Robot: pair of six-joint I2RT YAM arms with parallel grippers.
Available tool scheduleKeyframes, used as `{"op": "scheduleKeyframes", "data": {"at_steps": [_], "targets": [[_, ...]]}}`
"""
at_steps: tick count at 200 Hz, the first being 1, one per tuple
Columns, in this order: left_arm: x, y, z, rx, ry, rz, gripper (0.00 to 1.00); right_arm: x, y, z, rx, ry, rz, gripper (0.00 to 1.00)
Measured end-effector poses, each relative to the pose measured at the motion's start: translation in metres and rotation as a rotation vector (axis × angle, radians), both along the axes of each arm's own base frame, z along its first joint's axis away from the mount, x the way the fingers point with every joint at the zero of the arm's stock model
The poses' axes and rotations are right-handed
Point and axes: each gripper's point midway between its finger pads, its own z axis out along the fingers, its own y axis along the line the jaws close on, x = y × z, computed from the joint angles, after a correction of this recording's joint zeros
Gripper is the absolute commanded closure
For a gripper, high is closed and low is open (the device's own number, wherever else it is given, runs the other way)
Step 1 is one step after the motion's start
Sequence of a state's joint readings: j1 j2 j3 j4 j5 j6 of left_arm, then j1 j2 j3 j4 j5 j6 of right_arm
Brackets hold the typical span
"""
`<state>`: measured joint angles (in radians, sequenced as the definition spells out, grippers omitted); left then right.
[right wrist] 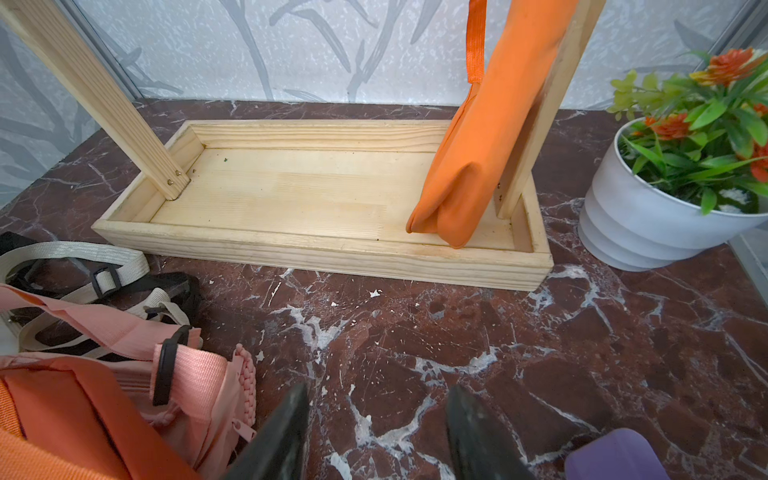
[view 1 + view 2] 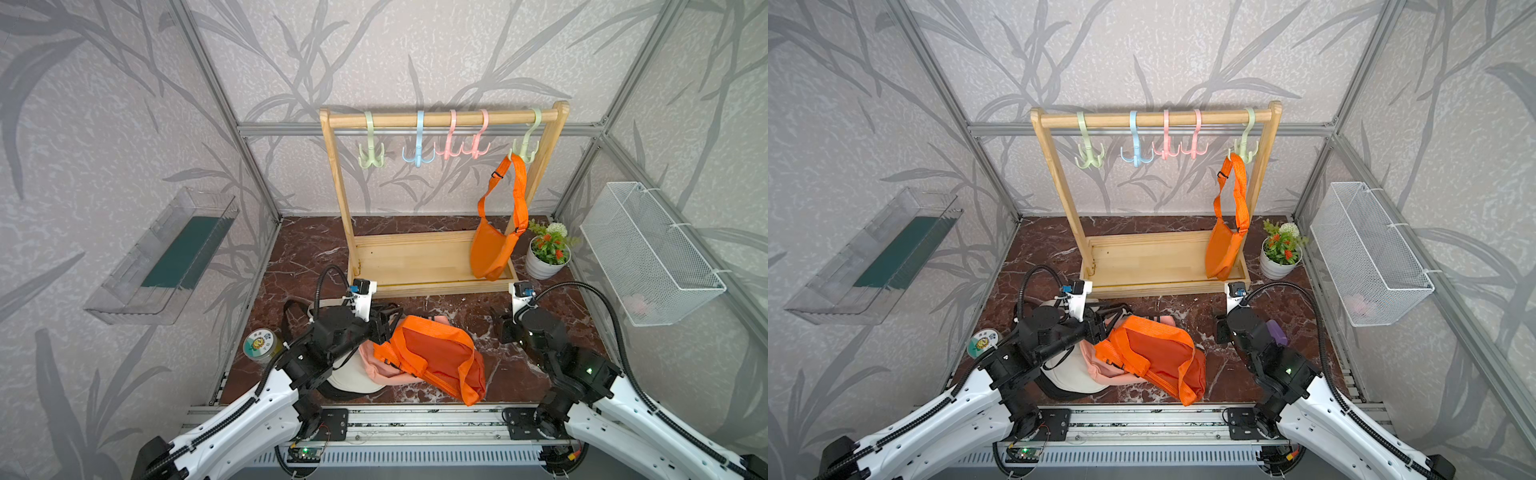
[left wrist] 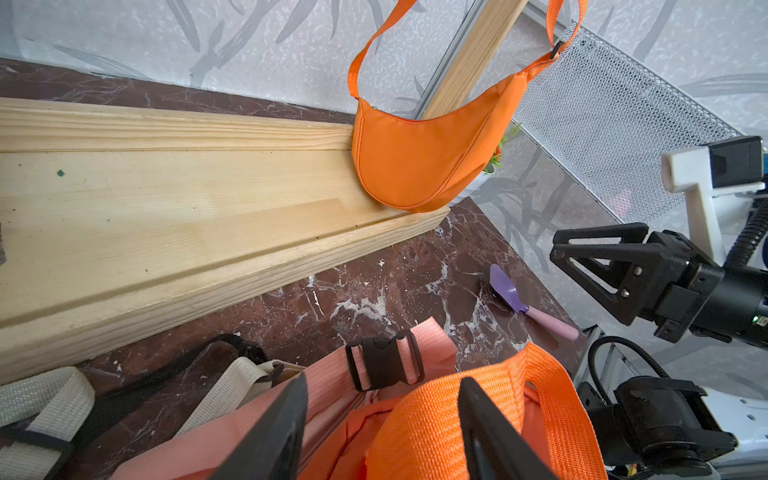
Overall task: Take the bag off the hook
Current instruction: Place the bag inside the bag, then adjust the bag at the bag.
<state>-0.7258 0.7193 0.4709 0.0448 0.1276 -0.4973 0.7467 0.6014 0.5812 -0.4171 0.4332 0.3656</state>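
Note:
An orange crescent bag [image 2: 492, 249] [image 2: 1223, 253] hangs by its strap from the pale green hook [image 2: 524, 151] [image 2: 1245, 151] at the right end of the wooden rack [image 2: 436, 118]. Its bottom rests in the rack's base tray [image 1: 291, 191]. A second orange bag [image 2: 440, 357] lies on a pile at the table's front. My left gripper [image 2: 388, 320] [image 3: 382, 380] stands open over that pile, with the lying bag's orange strap [image 3: 436, 419] below its fingers. My right gripper [image 2: 500, 320] [image 1: 378, 390] is open and empty above bare marble, in front of the rack and short of the hanging bag [image 1: 478, 166].
A pink bag [image 1: 199, 382] and a white bag [image 2: 349, 374] lie under the orange one. Several other hooks hang bare on the rail. A flower pot [image 2: 544, 266], a wire basket [image 2: 652, 253], a purple trowel [image 3: 523, 303] and a round tin [image 2: 260, 344] stand around.

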Motion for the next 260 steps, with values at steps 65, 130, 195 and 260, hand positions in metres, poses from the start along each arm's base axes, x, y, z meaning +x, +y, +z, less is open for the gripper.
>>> {"op": "scheduleKeyframes", "data": {"at_steps": [65,130,195,260], "targets": [[-0.001,0.006,0.006,-0.008,-0.018,0.02,0.4,0.0,0.002,-0.002,-0.002,0.008,0.006,0.45],[-0.004,0.004,0.004,-0.003,-0.01,0.001,0.49,-0.012,0.039,-0.004,0.047,0.047,0.225,0.68],[-0.009,0.002,0.003,-0.007,0.005,-0.024,0.53,-0.099,0.141,-0.002,0.184,0.182,0.874,0.81],[-0.006,0.002,-0.004,-0.003,0.032,-0.011,0.53,-0.087,0.157,-0.085,-0.036,0.39,0.856,0.98]]}}
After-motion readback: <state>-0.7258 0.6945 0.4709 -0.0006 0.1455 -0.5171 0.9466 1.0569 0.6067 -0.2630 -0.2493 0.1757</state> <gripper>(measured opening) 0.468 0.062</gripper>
